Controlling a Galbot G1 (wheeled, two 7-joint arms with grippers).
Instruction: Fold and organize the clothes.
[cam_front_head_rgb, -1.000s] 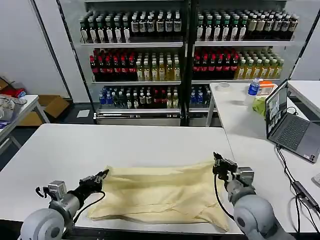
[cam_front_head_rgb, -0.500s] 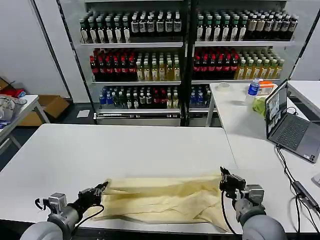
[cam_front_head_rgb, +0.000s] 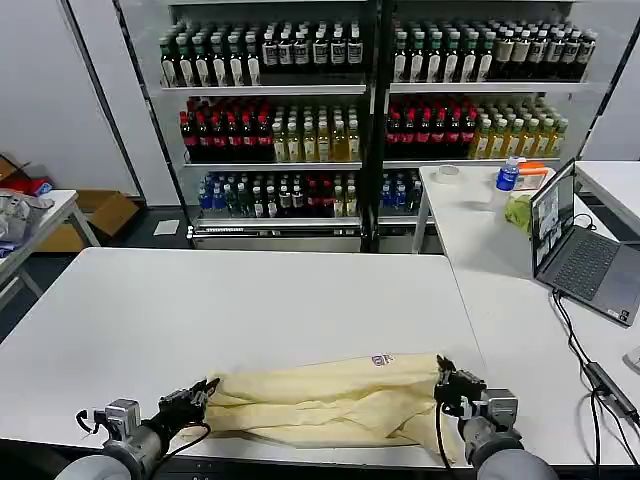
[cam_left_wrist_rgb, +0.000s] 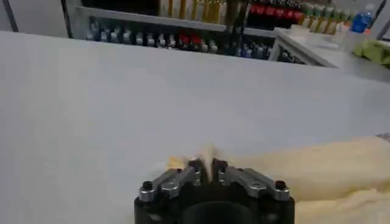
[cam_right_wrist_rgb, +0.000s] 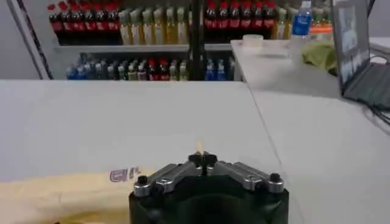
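Observation:
The clothes, one pale cream-yellow T-shirt (cam_front_head_rgb: 320, 402), lie folded into a long band along the near edge of the white table (cam_front_head_rgb: 240, 300). A small neck label (cam_front_head_rgb: 380, 359) shows on its upper fold. My left gripper (cam_front_head_rgb: 207, 386) is shut on the shirt's left end, and a peak of fabric (cam_left_wrist_rgb: 207, 153) pokes up between its fingers. At the shirt's right end my right gripper (cam_front_head_rgb: 443, 377) is shut on the cloth, a thin sliver (cam_right_wrist_rgb: 199, 147) showing past the tips. In the right wrist view the shirt (cam_right_wrist_rgb: 67, 195) lies beside the gripper (cam_right_wrist_rgb: 203, 159).
A second white table (cam_front_head_rgb: 500, 250) to the right carries an open laptop (cam_front_head_rgb: 575, 250), a green cloth lump (cam_front_head_rgb: 518, 212) and a blue-capped bottle (cam_front_head_rgb: 508, 174). Drink shelves (cam_front_head_rgb: 350, 110) fill the back wall. The far half of my table is bare.
Both grippers have drawn the shirt's far edge toward the near edge of the table, folding it from a wide spread into a narrow band. The neck label now faces up.

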